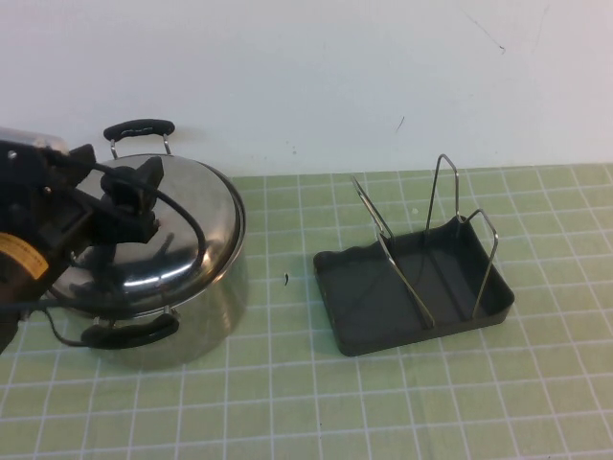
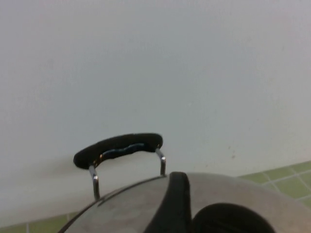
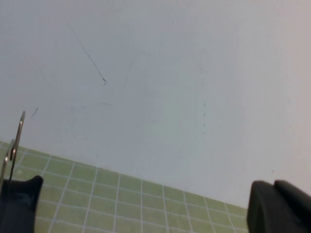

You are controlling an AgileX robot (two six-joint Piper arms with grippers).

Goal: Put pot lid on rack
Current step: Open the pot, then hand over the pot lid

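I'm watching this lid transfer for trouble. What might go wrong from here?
The left hand is at the knob of the pot lid, which sits on the pot; a weak grip may drop the shiny dome. The rack has thin wire loops that the lid could hit or tip. The right hand is open, facing the wall.

The left arm (image 1: 38, 206) is black, with looping black cables and a yellow-orange label.

Robot test bench, lab-type setup: green gridded mat (image 1: 402, 402) covers the table, bare white wall (image 1: 316, 77) behind. Kitchenware staged as props: steel pot (image 1: 206, 316), dish rack (image 1: 383, 297).
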